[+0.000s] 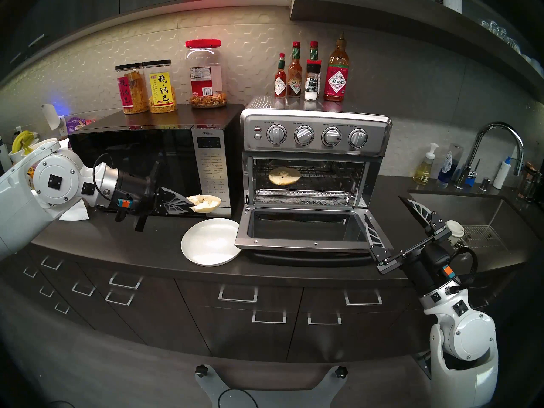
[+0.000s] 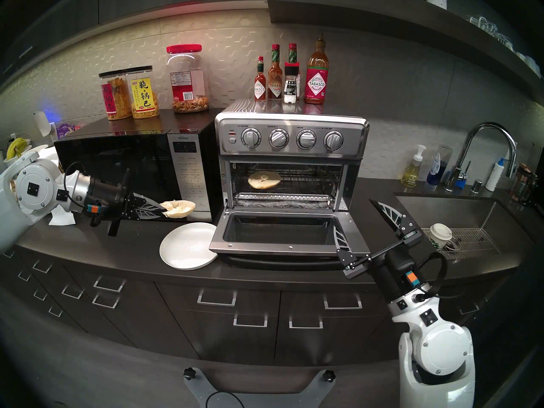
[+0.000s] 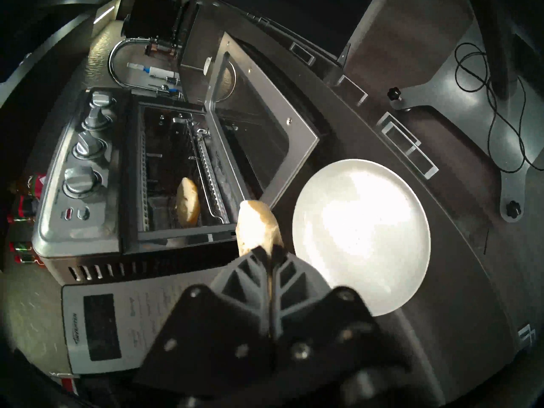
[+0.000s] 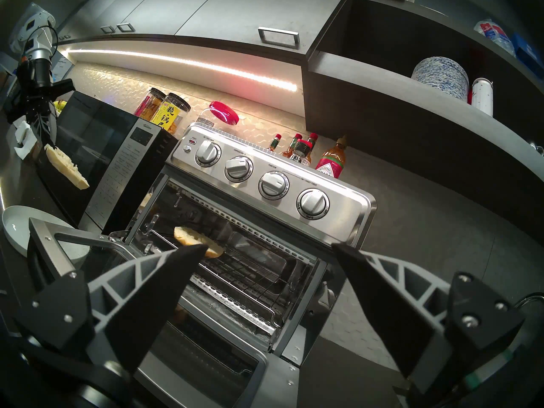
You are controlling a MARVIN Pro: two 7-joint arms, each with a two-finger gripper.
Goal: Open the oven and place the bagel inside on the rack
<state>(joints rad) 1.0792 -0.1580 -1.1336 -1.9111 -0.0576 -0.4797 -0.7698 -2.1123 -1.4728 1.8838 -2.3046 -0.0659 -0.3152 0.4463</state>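
With the boxy stainless-steel oven (image 1: 315, 163) open and one pale bagel half (image 1: 284, 176) on its dark wire rack (image 1: 329, 177), just second half (image 1: 204, 203) left, clamped in left hand (image 1: 191, 205); right hand (image 1: 391, 219) spread wide, empty.

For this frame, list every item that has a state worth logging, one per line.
oven: door dropped fully open
rack: inside the oven, one bagel half on it
bagel half on rack: lying flat, cut face up
second bagel half: pinched in the left tool, off the counter
left tool: shut on the second bagel half
right tool: open, holding nothing
plate: bare, on the counter
microwave: door shut
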